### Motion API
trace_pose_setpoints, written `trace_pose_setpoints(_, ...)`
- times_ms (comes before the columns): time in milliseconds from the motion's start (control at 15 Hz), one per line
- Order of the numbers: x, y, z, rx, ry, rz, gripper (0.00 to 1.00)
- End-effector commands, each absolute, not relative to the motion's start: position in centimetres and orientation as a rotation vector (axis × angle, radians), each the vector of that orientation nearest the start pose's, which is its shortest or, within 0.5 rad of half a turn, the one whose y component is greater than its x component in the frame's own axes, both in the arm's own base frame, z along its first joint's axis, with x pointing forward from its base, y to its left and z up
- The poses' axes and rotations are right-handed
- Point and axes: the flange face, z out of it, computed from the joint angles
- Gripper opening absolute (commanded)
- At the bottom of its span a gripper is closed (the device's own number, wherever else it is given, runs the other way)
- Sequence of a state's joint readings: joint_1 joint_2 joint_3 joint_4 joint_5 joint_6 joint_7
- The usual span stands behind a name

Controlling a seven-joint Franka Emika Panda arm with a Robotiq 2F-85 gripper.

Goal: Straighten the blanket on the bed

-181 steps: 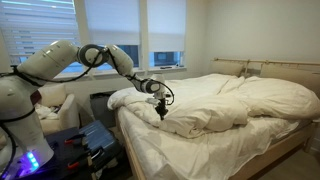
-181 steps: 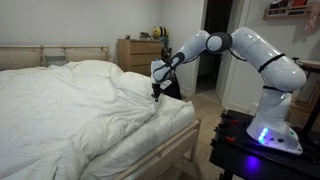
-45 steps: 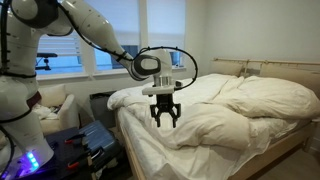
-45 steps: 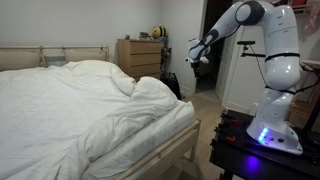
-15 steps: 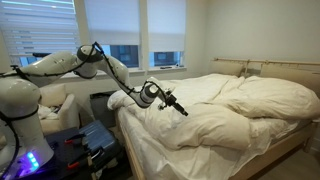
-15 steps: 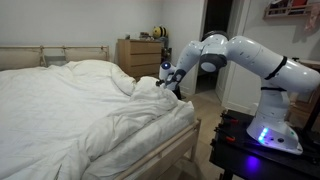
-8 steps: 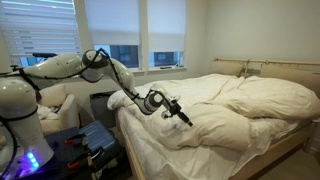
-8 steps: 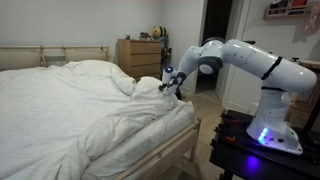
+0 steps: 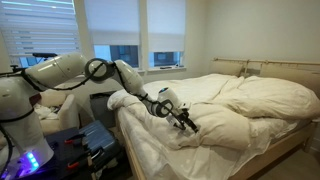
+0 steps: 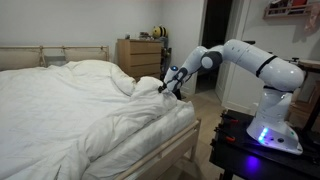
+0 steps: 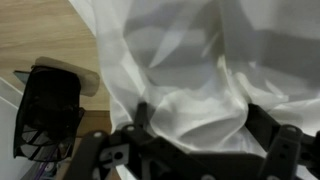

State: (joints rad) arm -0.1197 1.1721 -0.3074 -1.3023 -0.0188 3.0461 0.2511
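Mid-frame, the gripper (image 9: 188, 123) hangs low over the blanket's (image 9: 245, 100) near edge. Its fingers (image 11: 141, 113) are spread wide and grip nothing, with a puffy fold bulging between them. The blanket lies bunched across the bed (image 9: 288, 147), filling the right half.

arm (image 9: 118, 74) (image 10: 250, 55), both exterior views: rises fr. base (image 10: 275, 135), elbow up, forearm slopes down & fwd. Reach long, approx. fully stretched. wrist bent, tool axis tilted, not vertical.
gripper (image 9: 188, 124) (image 10: 168, 90): low, pointing obliquely down, just at the side edge of the bed (image 10: 182, 152) near a foot-end corner.
Wrist view: gripper (image 11: 200, 125) comes in fr. bottom of frame. Both fingers (image 11: 268, 128) visible, dark. Jaws spread wide apart, nothing clamped betw. them.
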Motion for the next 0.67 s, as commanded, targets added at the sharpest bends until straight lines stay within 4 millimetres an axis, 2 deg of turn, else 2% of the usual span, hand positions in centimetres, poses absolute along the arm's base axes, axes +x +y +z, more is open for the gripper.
trace_pose_setpoints(0, 73.64, -25.56, 11.09, -3.145, 0.607, -0.958, 1.00)
trace_pose_setpoints(67, 73.79, -25.65, 11.08, -3.136, 0.604, -0.942, 1.00)
trace_pose_setpoints(133, 73.87, -25.74, 10.86, -3.127, 0.595, -0.918, 0.75)
trace_pose_setpoints(267, 74.03, -25.75, 10.69, -3.120, 0.605, -0.870, 0.66)
trace_pose_setpoints(600, 74.33, -25.57, 10.82, -3.123, 0.618, -0.757, 0.27)
